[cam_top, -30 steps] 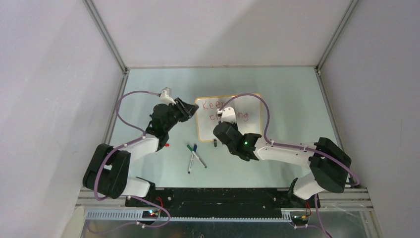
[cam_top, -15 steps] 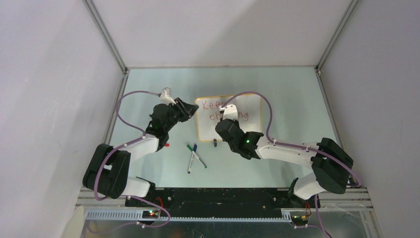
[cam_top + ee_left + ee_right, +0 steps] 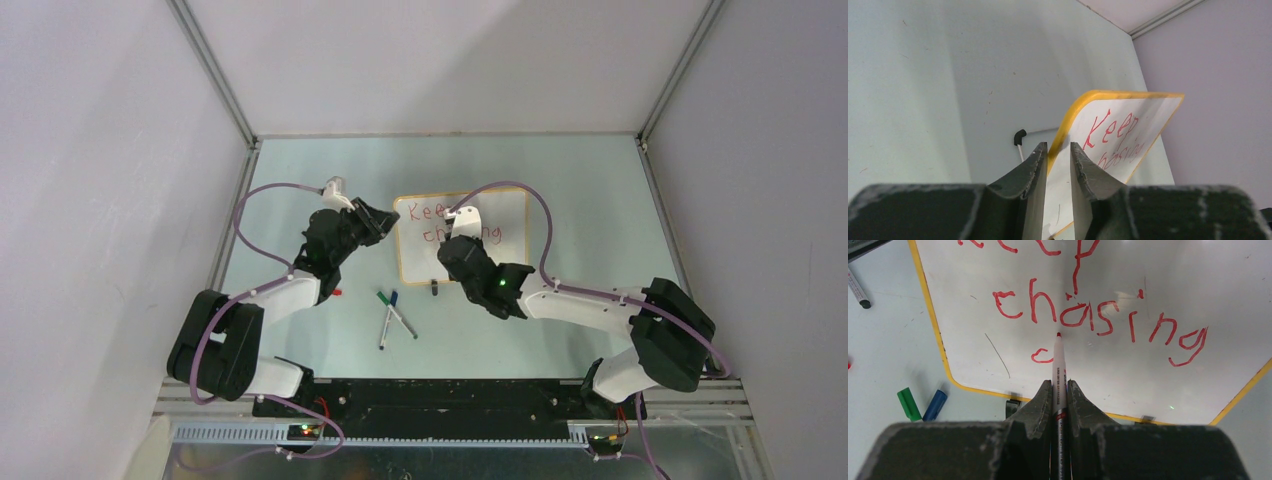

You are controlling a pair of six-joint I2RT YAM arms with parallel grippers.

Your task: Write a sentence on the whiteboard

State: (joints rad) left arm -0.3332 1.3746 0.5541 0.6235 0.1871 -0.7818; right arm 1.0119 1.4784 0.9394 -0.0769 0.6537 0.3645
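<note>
On desk (image 3: 580,180): whiteboard (image 3: 512,215), sentence (image 3: 1098,315) "Keep chasing" so far. Clamping red marker (image 3: 1058,365) in right tool (image 3: 1059,386), tip just under "chasing" (small curl (image 3: 1040,357) beside). Straddling whiteboard's left edge with left tool (image 3: 1058,146); grip: cannot tell.

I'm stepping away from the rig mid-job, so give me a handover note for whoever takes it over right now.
Left tool: straddles the left edge of the whiteboard; whether it clamps is unclear.
Right tool: shut on the red marker, tip pointing at the board just below "chasing".
Done: the sentence has "Keep" and "chasing"; one curved stroke starts line three.
Left: write the rest of line three.
</note>
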